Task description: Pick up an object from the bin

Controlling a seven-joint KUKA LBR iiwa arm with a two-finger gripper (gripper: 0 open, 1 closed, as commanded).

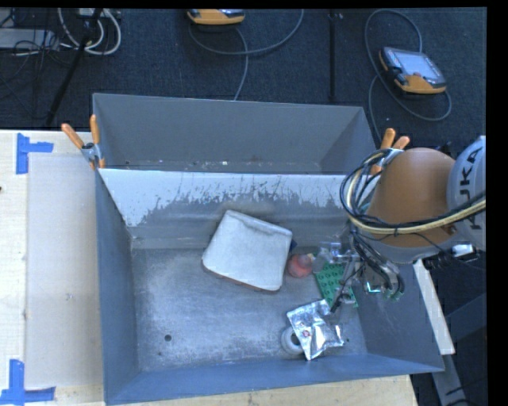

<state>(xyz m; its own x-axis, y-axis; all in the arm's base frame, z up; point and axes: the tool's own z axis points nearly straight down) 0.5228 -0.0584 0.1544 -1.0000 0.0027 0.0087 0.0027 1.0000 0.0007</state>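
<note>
Nearest, a crumpled silver wrapper point(316, 331) is lying by the bin's point(238, 111) front wall. Just behind it, the gripper point(347, 279) is hanging over a green packet point(326, 278); clenched or released, I cannot tell. Nothing is looking lifted yet. Farther back, a white pad point(248, 250) is resting.

Behind the far side lies a dark floor point(302, 75), covered with something like a blue-black carpet, and it takes the whole upper part of the view. On this floor a bundle of pale cables point(101, 32) lies in the upper left corner, thinner cables make wide loops further right, and two small orange and grey devices rest there, one at the top edge point(214, 14) and one in the upper right point(413, 70). At the left a pale, wood-coloured surface point(59, 262) is brightly lit.
</note>
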